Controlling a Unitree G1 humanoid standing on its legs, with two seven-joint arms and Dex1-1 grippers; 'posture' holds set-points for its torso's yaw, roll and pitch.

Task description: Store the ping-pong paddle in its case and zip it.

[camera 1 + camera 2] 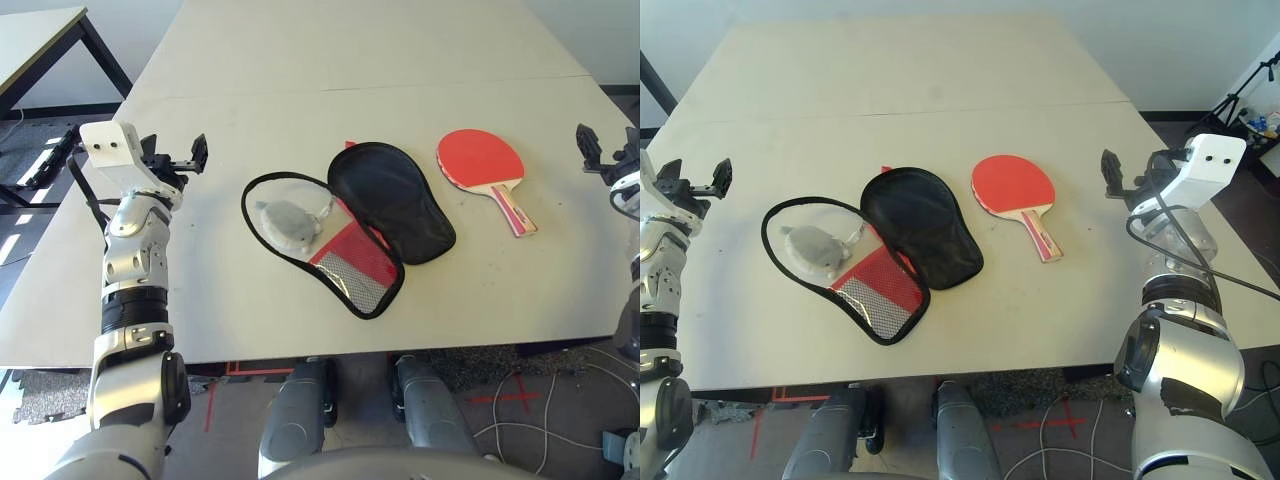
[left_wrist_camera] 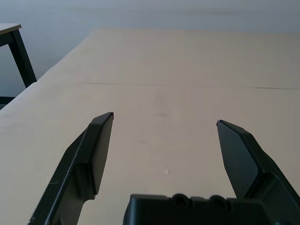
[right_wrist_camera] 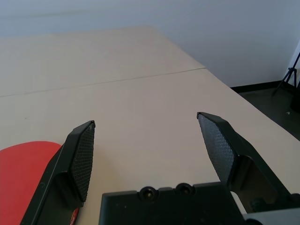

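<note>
Both end effectors, left (image 2: 164, 123) and right (image 3: 146, 123), gape wide, holding nothing, seemingly above the table (image 1: 300, 90).

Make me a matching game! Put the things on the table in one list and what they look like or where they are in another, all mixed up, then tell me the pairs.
Things:
1. round red-rubber ping-pong paddle with striped wooden handle
2. black fabric paddle-shaped case with red mesh section
3. small grey plush toy
4. left tool

Descriptions:
A. lying unzipped, flap spread open
B. open, hovering over the table's left side
C. lying flat on the table, right of the case
D. resting inside the opened case

Pairs: 1-C, 2-A, 3-D, 4-B
</note>
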